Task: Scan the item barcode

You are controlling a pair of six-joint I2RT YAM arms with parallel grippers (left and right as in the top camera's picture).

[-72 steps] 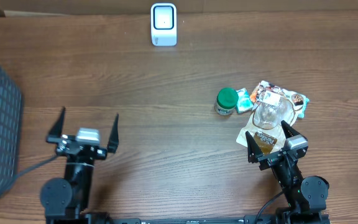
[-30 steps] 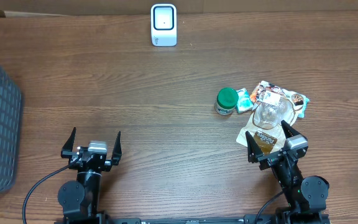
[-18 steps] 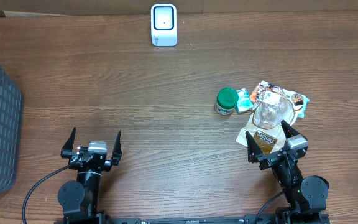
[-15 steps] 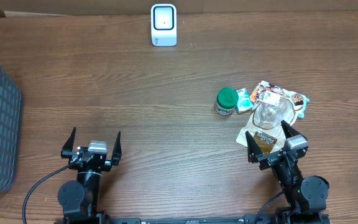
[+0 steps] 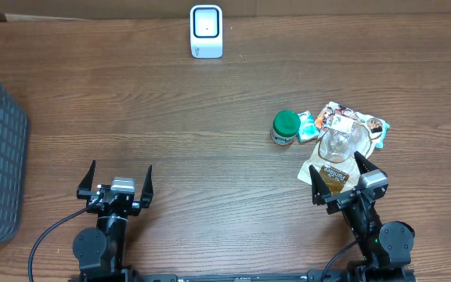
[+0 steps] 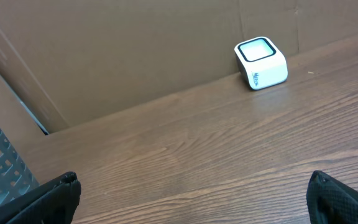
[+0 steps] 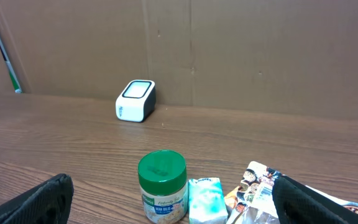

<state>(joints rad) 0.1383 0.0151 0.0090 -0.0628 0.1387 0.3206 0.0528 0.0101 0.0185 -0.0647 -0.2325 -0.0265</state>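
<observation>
On the right of the table (image 5: pixel 210 102), the jar (image 5: pixel 286 126) stands just beside the packets (image 5: pixel 343 137). My left wrist view misses them and shows the scanner (image 6: pixel 261 55). Left gripper (image 5: pixel 120 168) and right gripper (image 5: pixel 335 163) gape empty; the left has moved down.

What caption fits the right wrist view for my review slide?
A green-lidded jar, small teal box and printed packets on the wooden table, with the white scanner back near the cardboard wall.

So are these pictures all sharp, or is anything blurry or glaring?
Overhead: even light, sharp, though the scanner top looks washed-out white. Left wrist: scanner crisp, left fingertips in the lower corners soft. Right wrist: jar crisp, right fingertips soft too.
</observation>
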